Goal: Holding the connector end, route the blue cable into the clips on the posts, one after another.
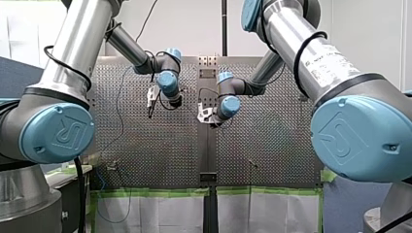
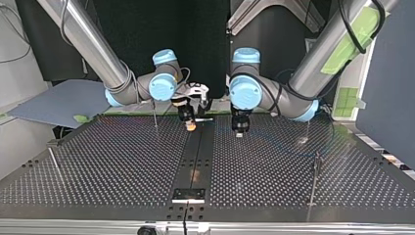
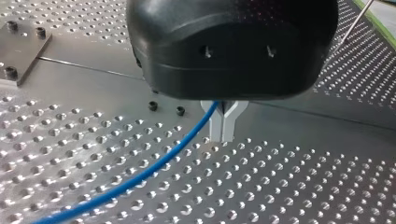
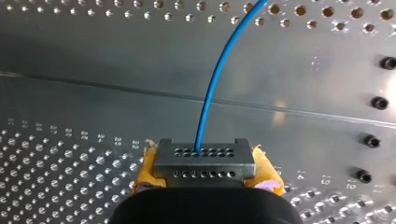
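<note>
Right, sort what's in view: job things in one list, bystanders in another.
Job: blue cable, connector, right tool gripping it, left tool, posts.
Lying about: grey board, green tape, paper sheets.

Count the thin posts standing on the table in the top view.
4: near left post, near right post, far left post, far right post. Others may be hidden.
</note>
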